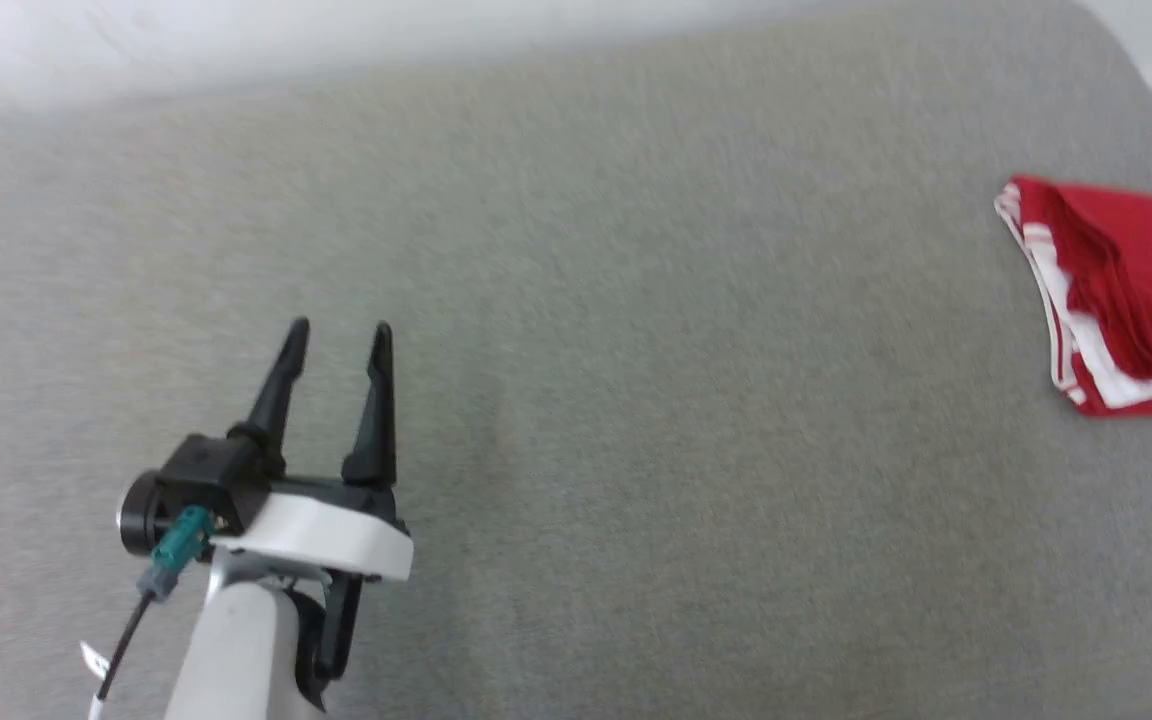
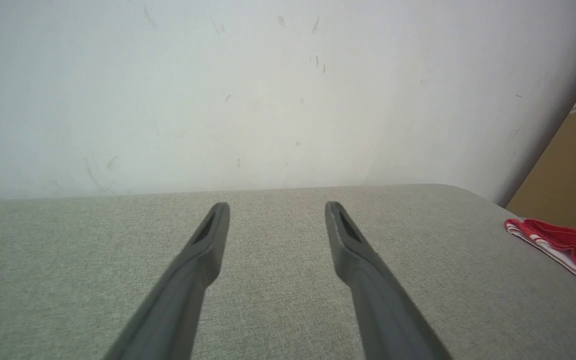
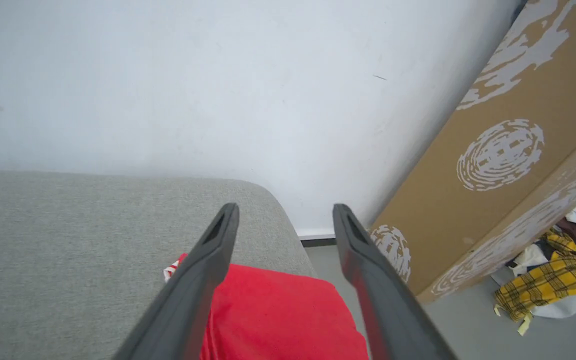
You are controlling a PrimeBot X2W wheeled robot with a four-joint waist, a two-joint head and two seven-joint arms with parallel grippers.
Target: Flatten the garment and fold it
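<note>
Fingers (image 2: 203, 260) of left gripper (image 1: 339, 335) and right gripper (image 3: 285, 210) are standing open, empty, the garment (image 1: 1136, 260) seemingly lying folded at the table's (image 1: 636, 350) right edge.

Soft matt red cloth with white striped trim on the garment (image 1: 1136, 260); coarse grey woven fabric over the padded surface (image 1: 636, 300). Matt black plastic on the left gripper (image 1: 340, 328), smooth white casing (image 1: 321, 535) behind it. Scuffed matt white paint on the wall (image 2: 268, 100); dull brown card on the cardboard box (image 3: 438, 200).
</note>
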